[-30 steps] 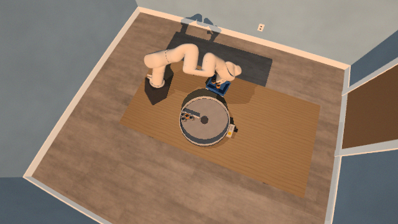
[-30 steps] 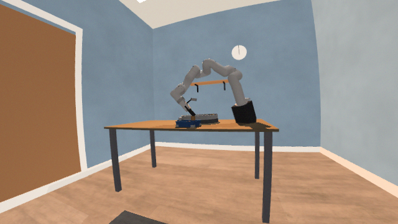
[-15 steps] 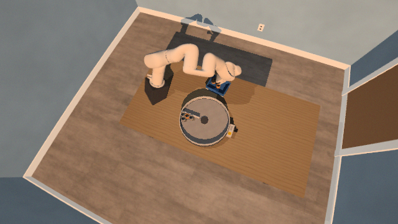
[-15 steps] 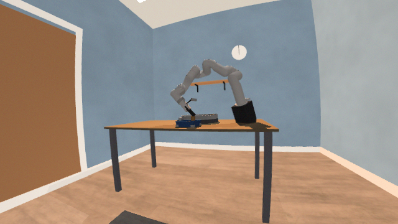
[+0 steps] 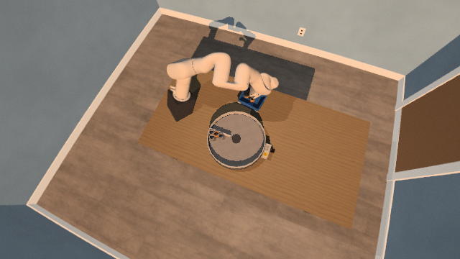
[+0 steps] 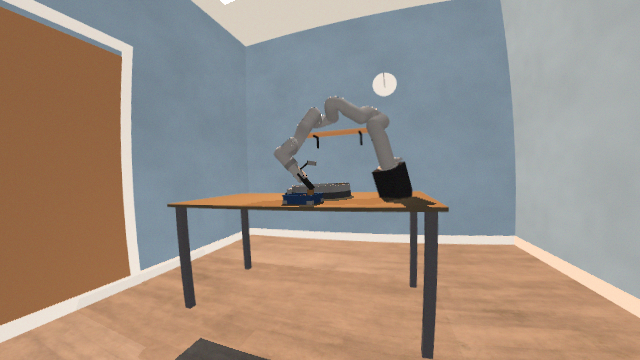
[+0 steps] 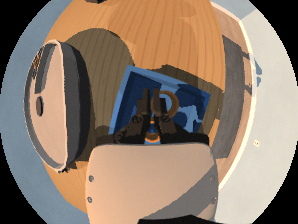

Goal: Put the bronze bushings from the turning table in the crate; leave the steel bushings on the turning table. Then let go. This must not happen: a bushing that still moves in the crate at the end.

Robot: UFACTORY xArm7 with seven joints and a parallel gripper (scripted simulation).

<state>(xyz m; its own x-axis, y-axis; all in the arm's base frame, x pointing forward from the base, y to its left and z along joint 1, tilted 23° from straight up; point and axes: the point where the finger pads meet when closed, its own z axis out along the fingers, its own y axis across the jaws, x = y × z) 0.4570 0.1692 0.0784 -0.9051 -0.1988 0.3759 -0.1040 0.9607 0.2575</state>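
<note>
Right now, I have the claw (image 5: 253, 98) (image 6: 312, 189) (image 7: 151, 96) pointed down at the blue crate (image 5: 259, 107) (image 6: 302, 199) (image 7: 119, 107), its fingers drawn nearly together and clamped on the wall of a bronze bushing (image 6: 310, 192) (image 7: 175, 104). In the wrist view the bushing's ring sits just right of the fingers, its hole facing my camera, with the crate's interior behind it. The side view shows its orange-brown color at the crate's top edge; I can't tell whether it touches the crate floor. Lower in the wrist view, between the finger links, I see another bronze-colored piece (image 7: 152, 140), partly hidden.

The crate stands on the wooden bench (image 5: 316, 144) (image 6: 240, 200) (image 7: 150, 30), above the turning table (image 5: 248, 126) (image 6: 340, 188) (image 7: 50, 125) in the top view and near its rim. At the left side of that round surface, a small cluster of bushings lies below a gray bar (image 5: 224, 134). I make out a bronze bushing (image 5: 216, 134) there among gray steel bushings (image 5: 221, 137), too small for me to count surely. My arm (image 5: 221, 68) (image 6: 345, 107) arches over from its dark base (image 5: 180, 113) (image 6: 392, 185), upper left of center in the top view.

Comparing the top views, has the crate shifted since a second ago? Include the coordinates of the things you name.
No. The crate (image 5: 248, 104) (image 6: 300, 199) (image 7: 119, 102) shows no visible shift against the rim of the turning table (image 5: 246, 151) (image 6: 336, 189) (image 7: 52, 120) in the top view.
</note>
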